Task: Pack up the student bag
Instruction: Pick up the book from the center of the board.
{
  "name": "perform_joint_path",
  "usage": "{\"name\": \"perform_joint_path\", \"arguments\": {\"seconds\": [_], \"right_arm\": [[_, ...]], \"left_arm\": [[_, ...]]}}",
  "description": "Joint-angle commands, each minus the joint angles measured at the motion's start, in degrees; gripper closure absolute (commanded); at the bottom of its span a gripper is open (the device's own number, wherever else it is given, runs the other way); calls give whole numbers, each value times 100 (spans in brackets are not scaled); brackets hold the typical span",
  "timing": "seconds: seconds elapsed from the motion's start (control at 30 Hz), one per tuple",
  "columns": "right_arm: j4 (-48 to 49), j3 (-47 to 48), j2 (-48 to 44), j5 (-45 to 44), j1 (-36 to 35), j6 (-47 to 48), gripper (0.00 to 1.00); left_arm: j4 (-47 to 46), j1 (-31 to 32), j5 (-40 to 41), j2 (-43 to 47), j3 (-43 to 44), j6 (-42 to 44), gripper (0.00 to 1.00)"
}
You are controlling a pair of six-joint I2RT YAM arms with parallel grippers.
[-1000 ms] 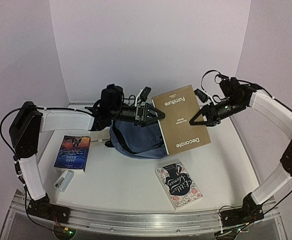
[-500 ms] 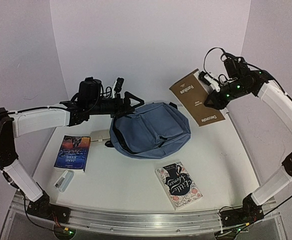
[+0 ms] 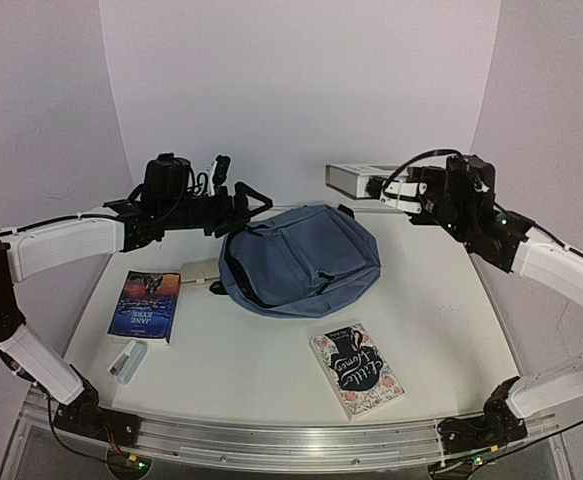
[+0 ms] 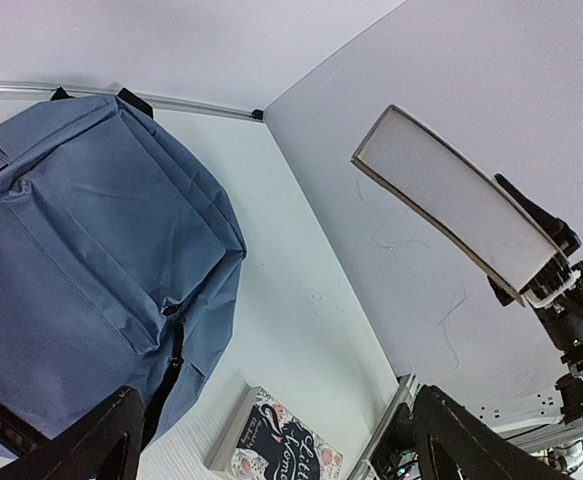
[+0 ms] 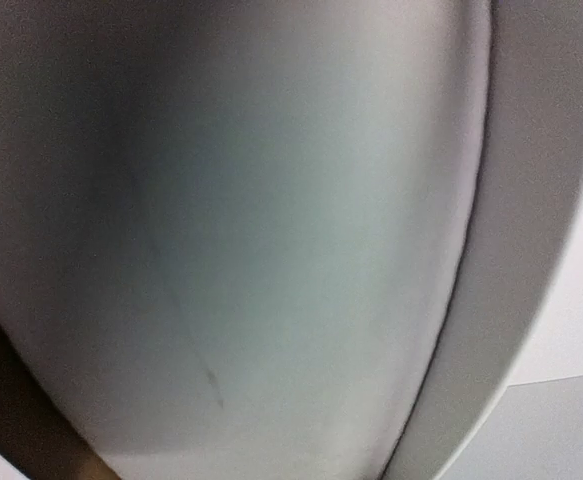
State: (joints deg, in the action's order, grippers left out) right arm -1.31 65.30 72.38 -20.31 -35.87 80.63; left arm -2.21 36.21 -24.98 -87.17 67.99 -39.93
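Note:
The slate-blue student bag (image 3: 301,255) lies flat at the table's middle back, front pocket up; it fills the left of the left wrist view (image 4: 81,250). My right gripper (image 3: 385,188) is shut on a brown "Furniture Decorate" book (image 3: 351,178) and holds it level and edge-on, in the air above the bag's far right corner. The left wrist view shows its white page edge (image 4: 451,200). The right wrist view shows only a blurred pale surface of that book (image 5: 271,240). My left gripper (image 3: 256,200) is open and empty above the bag's far left edge.
A "Little Women" book (image 3: 356,368) lies in front of the bag. A "Jane Eyre" book (image 3: 146,303) and a small white stapler (image 3: 126,360) lie at the left. A cream flat object (image 3: 199,270) sits against the bag's left side. Walls close the back and sides.
My left gripper has let go of the brown book and drawn back left. My right arm has lifted the book away and turned it from cover-showing to level and edge-on.

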Motion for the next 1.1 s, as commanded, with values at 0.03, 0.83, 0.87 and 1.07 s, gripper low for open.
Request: {"name": "perform_joint_path", "arguments": {"seconds": [0.03, 0.83, 0.87, 1.07], "right_arm": [[2819, -937, -717, 1058, -255, 2103, 91], [4057, -3329, -1895, 3835, -386, 3831, 94], [4010, -3374, -1916, 3888, -385, 3863, 95], [4063, -3471, -1856, 4008, -396, 3899, 97]], "left_arm": [[184, -7, 140, 324, 116, 335, 6], [868, -73, -2382, -125, 1011, 1183, 0], [831, -74, -2681, -265, 1113, 1095, 0], [-257, -62, -3973, -909, 1235, 23, 0]]}}
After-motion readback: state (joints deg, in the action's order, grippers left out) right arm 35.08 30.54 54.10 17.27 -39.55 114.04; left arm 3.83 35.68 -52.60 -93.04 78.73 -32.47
